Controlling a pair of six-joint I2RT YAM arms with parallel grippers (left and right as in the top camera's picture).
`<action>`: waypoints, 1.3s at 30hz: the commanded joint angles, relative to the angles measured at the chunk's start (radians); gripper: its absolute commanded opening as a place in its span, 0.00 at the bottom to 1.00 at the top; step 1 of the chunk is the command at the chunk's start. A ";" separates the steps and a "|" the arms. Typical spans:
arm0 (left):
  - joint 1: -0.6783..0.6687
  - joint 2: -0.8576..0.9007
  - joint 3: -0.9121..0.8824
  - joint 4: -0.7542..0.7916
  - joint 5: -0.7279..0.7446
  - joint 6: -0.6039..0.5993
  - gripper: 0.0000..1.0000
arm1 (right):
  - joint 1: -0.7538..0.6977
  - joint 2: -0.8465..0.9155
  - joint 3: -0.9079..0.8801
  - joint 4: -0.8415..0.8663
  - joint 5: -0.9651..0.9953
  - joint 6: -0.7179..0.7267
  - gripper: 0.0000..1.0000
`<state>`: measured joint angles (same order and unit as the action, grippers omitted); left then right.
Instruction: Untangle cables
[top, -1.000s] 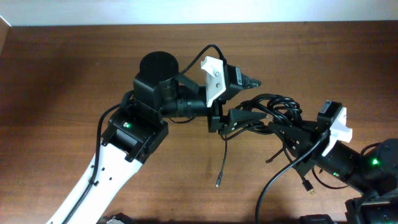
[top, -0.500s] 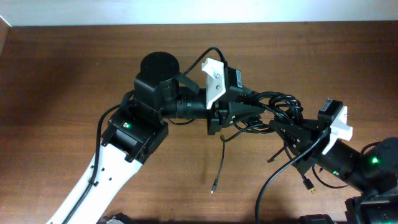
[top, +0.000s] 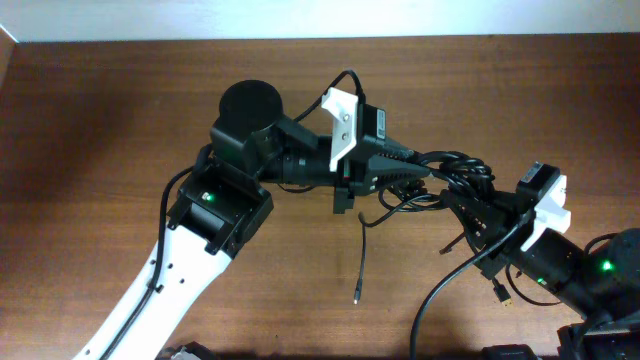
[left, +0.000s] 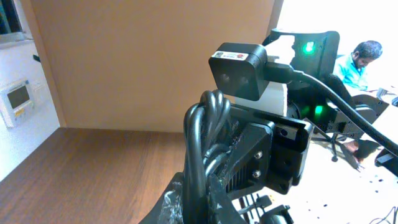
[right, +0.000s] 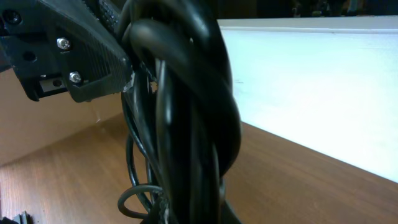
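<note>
Your left fingers are clamped on the cables; knot sits btwn both arms, right of counter centre. Right fingers grip same bundle fr. opposite side; one strand trails loose.

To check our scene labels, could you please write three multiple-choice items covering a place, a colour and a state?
1. Where is the cable knot?
A. between the left tool and the right tool
B. at the picture's far left
C. out of sight
2. What colour are the cables?
A. white
B. black
C. red
3. How is the left tool?
A. open, clear of the cables
B. out of view
C. shut on the cables
Answers:
1 A: the overhead view shows the knot bunched between them.
2 B: every strand is black.
3 C: its wrist view shows the bundle clamped.
</note>
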<state>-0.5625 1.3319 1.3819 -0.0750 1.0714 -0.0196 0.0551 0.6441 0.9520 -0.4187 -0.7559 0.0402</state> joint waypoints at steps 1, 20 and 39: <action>-0.006 -0.021 0.013 0.042 0.100 -0.018 0.09 | 0.003 0.010 -0.005 -0.017 0.058 -0.007 0.04; -0.006 -0.021 0.013 -0.038 0.074 -0.006 0.00 | 0.003 0.010 -0.005 0.025 -0.017 0.000 0.04; 0.203 -0.021 0.013 0.377 0.324 -0.580 0.00 | 0.003 0.010 -0.005 -0.100 0.444 -0.067 0.04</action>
<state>-0.4889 1.3746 1.3582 0.2634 1.2312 -0.7952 0.0975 0.6384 0.9688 -0.4652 -0.4557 -0.0853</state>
